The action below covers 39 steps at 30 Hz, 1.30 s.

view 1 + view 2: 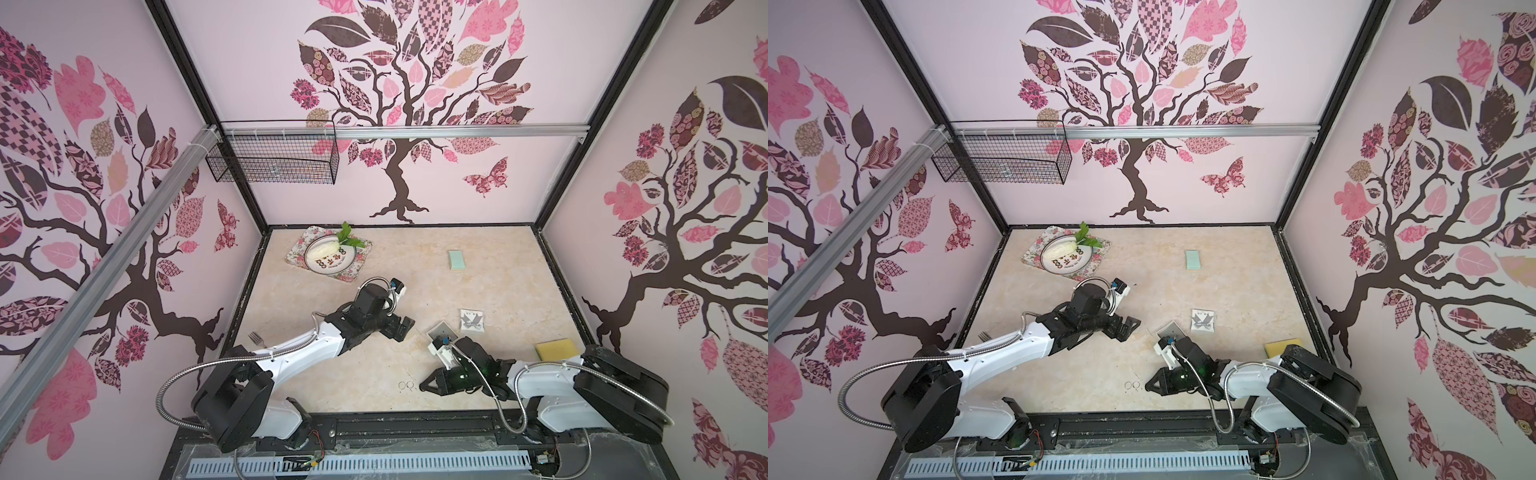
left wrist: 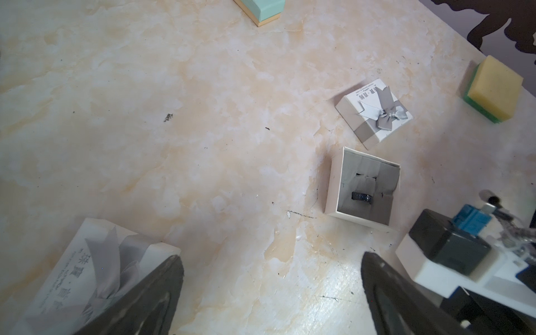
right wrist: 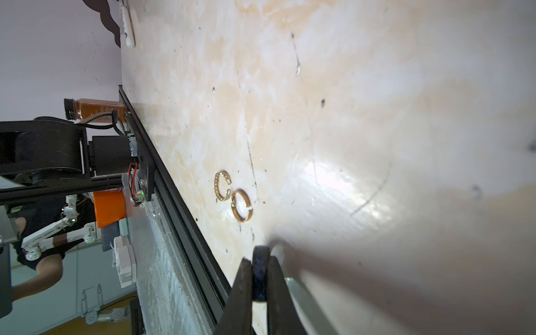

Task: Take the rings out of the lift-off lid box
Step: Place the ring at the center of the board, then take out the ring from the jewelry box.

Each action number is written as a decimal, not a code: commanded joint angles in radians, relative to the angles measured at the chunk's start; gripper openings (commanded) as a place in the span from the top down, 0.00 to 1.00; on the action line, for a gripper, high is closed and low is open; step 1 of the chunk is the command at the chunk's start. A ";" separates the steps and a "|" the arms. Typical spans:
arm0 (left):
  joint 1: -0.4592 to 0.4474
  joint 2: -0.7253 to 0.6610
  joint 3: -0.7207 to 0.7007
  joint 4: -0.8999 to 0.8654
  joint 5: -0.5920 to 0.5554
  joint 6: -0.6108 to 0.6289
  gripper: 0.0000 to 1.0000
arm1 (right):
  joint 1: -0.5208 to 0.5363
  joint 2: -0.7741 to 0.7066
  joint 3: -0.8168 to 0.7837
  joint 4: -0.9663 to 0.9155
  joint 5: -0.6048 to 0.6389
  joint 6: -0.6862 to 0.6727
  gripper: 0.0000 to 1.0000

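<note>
The lift-off lid box [image 2: 333, 185] stands open, white with a grey insert, and one black ring [image 2: 361, 196] sits in its slot. In a top view the box [image 1: 440, 330] is partly covered by the right arm. Its bow-topped lid [image 2: 374, 113] lies beside it. My right gripper [image 3: 259, 261] is low near the table's front edge [image 1: 422, 386], shut on a thick black ring [image 3: 259, 275]. Two thin metal rings [image 3: 222, 185] [image 3: 241, 204] lie on the table just ahead of it. My left gripper [image 2: 271, 261] is open and holds nothing, left of the box.
A second white bow-topped box [image 2: 87, 275] lies by a left finger. A mint green box [image 1: 457, 260] sits far back, a yellow sponge [image 1: 557, 349] at the right edge, and a plate on a floral tray [image 1: 299, 259] at back left. A fork [image 1: 257, 338] lies near the left wall.
</note>
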 commanded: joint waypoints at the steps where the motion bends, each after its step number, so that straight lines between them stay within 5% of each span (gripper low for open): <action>1: 0.001 0.002 -0.027 0.027 0.009 -0.006 0.02 | 0.006 0.044 0.003 0.026 0.024 0.101 1.00; 21: 0.002 0.010 -0.027 0.036 0.020 -0.010 0.02 | 0.008 -0.028 0.046 -0.125 0.108 0.041 0.63; 27: 0.002 0.005 -0.024 0.031 0.017 -0.005 0.02 | 0.008 -0.160 0.154 -0.427 0.191 -0.076 0.46; 32: 0.005 0.012 -0.008 0.018 0.013 0.008 0.02 | 0.005 -0.288 0.328 -0.791 0.288 -0.266 0.01; 39: 0.007 0.046 0.023 0.010 0.029 0.017 0.02 | -0.108 -0.393 0.486 -0.967 0.422 -0.437 0.00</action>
